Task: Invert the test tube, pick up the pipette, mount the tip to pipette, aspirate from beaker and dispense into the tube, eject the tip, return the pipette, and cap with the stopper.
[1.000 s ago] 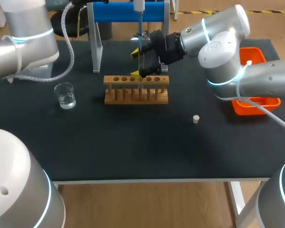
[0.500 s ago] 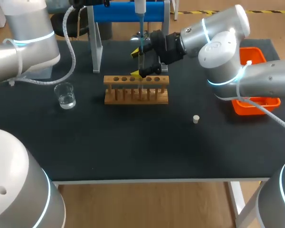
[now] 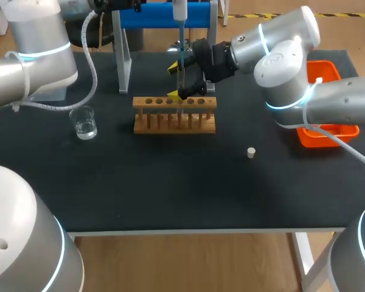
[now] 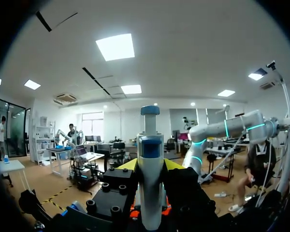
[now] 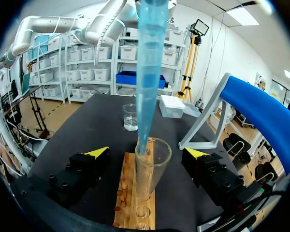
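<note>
Head view and both wrist views, dispensing stage. Left pincer is closed on the body of the pipette, which it holds upright above the wooden rack. The blue pipette tip points down, its end just inside the mouth of the test tube, which stands mouth-up in the rack. Right pincer is spread wide, one finger on either side of the tube, neither touching it. Judged done: tube inverted, pipette picked up, tip mounted, and probably aspiration from the beaker. Whether liquid has left the tip cannot be told. Remaining: ejecting the tip, returning the pipette, and capping with the stopper, which lies on the table well apart from the rack.
</note>
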You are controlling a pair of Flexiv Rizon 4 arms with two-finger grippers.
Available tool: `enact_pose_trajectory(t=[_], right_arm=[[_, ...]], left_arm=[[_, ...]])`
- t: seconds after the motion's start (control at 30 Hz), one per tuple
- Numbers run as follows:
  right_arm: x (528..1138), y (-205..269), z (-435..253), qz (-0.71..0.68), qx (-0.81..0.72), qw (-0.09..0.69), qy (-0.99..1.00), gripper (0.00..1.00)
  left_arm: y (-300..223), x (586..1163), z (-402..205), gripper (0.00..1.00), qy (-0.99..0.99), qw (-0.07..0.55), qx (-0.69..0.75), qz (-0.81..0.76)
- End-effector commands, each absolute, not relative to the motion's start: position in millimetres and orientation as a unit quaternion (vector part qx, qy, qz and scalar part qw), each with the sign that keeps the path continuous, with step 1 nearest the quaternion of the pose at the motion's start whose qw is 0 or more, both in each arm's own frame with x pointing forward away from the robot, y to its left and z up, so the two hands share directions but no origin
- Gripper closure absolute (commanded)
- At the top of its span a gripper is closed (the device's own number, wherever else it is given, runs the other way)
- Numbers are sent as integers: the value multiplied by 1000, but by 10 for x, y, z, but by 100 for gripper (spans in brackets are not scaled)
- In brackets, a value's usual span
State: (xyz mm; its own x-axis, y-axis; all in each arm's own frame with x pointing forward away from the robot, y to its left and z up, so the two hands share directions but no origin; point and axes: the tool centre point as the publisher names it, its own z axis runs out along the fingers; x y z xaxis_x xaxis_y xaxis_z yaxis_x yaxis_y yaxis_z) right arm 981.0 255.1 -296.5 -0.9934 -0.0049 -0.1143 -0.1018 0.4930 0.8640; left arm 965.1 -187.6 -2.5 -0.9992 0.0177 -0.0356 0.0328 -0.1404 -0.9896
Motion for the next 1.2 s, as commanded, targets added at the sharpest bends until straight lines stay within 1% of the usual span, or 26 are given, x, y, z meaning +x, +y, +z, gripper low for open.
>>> enact_pose_trajectory(t=[0.03,1.2], right_arm=[[9815,2545,-2956,501,-32,47,863,0],[9815,2545,-2956,501,-32,47,863,0]], left_arm=[[-1879,9676,-42,100,655,3,23,-756],[-1859,9759,-221,100,660,-2,20,-751]])
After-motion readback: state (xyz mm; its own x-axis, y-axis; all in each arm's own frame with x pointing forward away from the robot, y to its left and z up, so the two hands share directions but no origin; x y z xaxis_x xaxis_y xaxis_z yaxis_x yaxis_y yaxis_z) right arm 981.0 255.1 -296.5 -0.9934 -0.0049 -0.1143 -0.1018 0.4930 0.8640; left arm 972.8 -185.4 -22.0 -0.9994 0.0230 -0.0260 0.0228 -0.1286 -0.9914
